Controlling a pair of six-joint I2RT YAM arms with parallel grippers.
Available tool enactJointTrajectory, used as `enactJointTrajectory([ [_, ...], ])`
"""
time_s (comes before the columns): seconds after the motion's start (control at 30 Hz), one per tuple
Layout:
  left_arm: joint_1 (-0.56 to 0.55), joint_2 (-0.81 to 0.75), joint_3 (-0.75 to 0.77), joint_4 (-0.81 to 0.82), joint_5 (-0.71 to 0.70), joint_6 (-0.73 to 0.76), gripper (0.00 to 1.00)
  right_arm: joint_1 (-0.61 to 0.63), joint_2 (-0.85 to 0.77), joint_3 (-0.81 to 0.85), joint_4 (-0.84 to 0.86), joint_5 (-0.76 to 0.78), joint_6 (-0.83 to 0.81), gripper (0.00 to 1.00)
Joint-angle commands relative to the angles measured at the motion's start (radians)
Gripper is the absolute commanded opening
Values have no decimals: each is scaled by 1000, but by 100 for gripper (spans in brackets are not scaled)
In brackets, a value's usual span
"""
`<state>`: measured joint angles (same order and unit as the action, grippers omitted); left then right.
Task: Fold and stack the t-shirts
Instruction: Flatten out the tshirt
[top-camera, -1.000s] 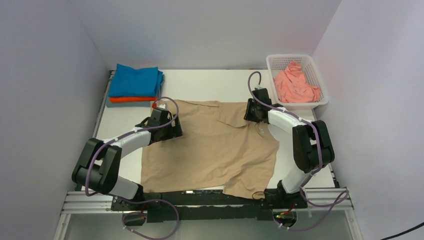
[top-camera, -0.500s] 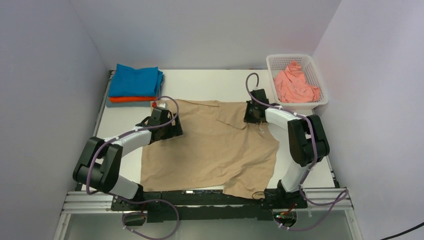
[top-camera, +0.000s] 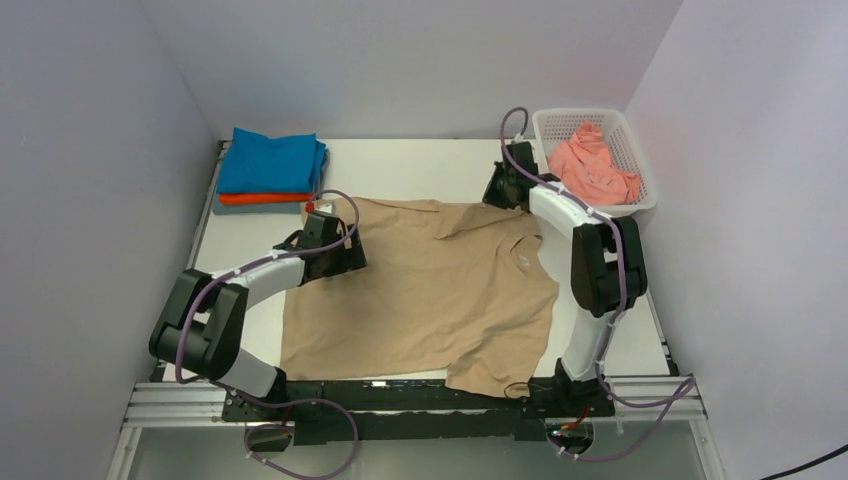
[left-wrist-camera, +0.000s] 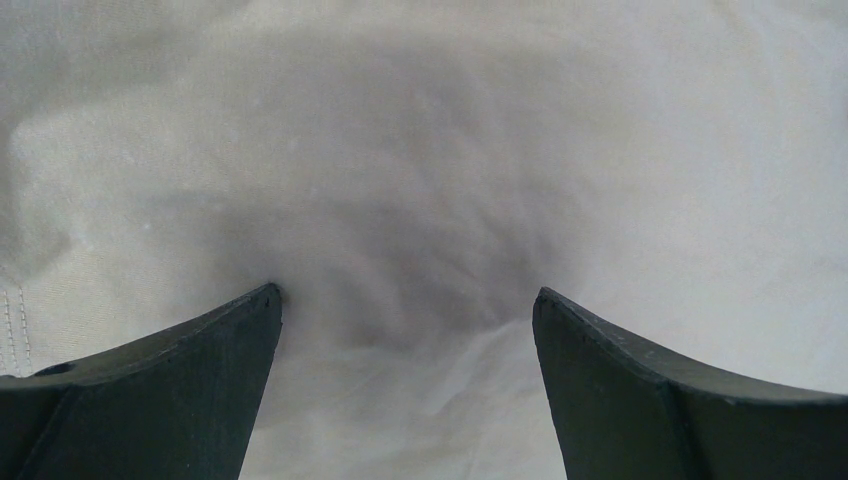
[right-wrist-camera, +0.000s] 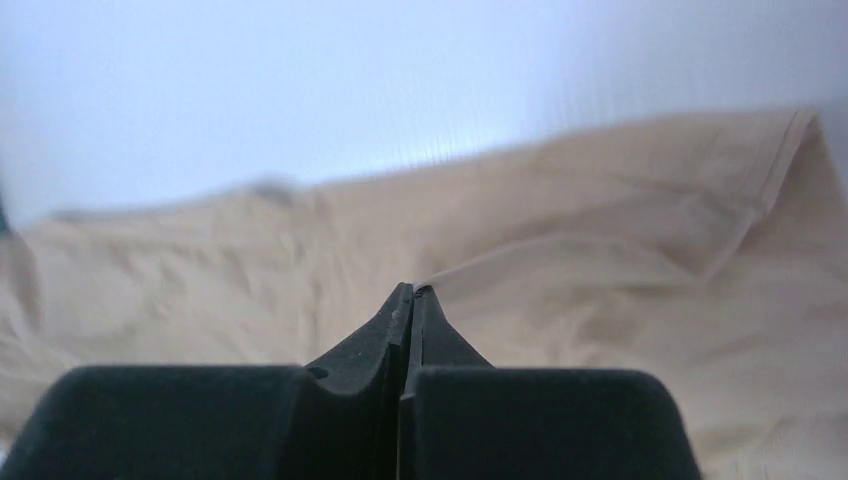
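Observation:
A tan-beige t-shirt (top-camera: 430, 290) lies spread on the table, collar toward the right. My left gripper (top-camera: 345, 260) is open and rests on its left part; in the left wrist view the fingers (left-wrist-camera: 405, 292) straddle pale cloth (left-wrist-camera: 420, 150). My right gripper (top-camera: 497, 192) is shut on the shirt's far right edge near the basket; the right wrist view shows the tips (right-wrist-camera: 412, 290) pinching a fold of the tan cloth (right-wrist-camera: 600, 260). A folded stack at the far left holds a bright blue shirt (top-camera: 270, 160) over an orange-red one (top-camera: 262, 198) and a grey one (top-camera: 250, 209).
A white mesh basket (top-camera: 545, 125) at the far right holds a crumpled salmon pink shirt (top-camera: 590, 170). Grey walls close in the left, back and right. The arm bases and a metal rail (top-camera: 400, 400) run along the near edge.
My right gripper has moved away toward the far edge beside the basket, drawing the shirt's folded-over top right part out flat. The left gripper has stayed put.

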<state>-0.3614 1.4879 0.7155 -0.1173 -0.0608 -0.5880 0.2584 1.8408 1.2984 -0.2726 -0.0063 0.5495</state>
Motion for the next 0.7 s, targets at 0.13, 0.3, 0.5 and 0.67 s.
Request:
enactJointTrajectory([
  [0.13,1,71,19,-32,9,-3,99,-157,252,402,-56,97,317,0],
  [0.3,1,75,17,-39,18,3,100,-189,379,591,-98,112,312,25],
  [0.5,1,48,15,-26,42,4,100,-188,299,574,-19,68,128,85],
  [0.67,-1,12,41,-20,59,-2,99,-137,170,444,-65,35,-13,100],
])
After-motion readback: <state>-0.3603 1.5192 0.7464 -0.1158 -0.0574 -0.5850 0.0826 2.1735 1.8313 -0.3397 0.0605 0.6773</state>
